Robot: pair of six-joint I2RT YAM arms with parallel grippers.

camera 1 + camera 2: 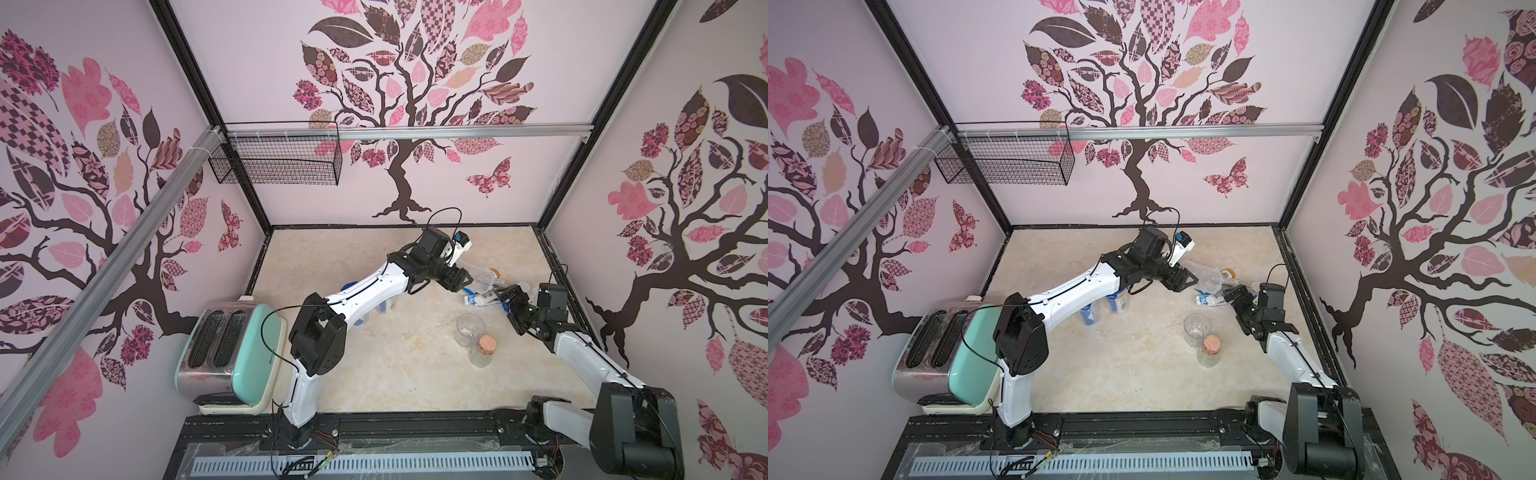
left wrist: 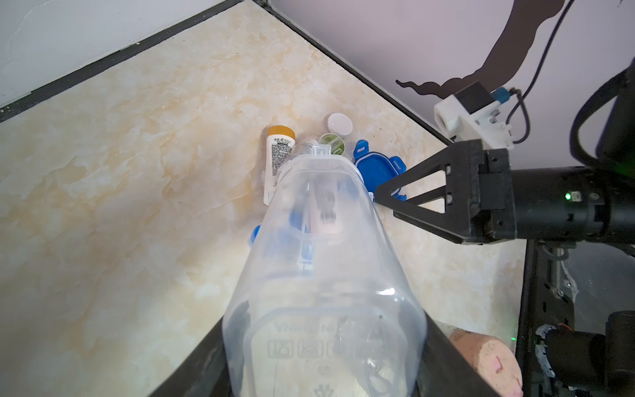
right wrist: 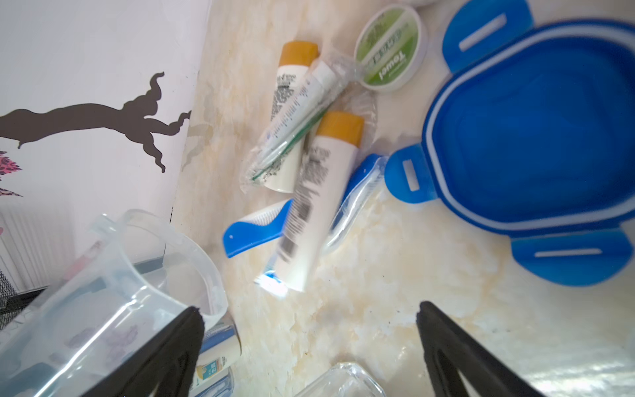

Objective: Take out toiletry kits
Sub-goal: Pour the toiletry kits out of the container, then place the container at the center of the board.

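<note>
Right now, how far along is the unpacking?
One blue lid is off, and bottles, a tub and a toothbrush lie spilled on the table. The left hand holds the tipped jar. Two more jars under its arm look unopened.

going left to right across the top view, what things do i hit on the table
toaster → blue-topped jars → cork-stoppered bottle → right gripper. Left out, since they overlap the bottle: open clear jar, toiletry pile.
</note>
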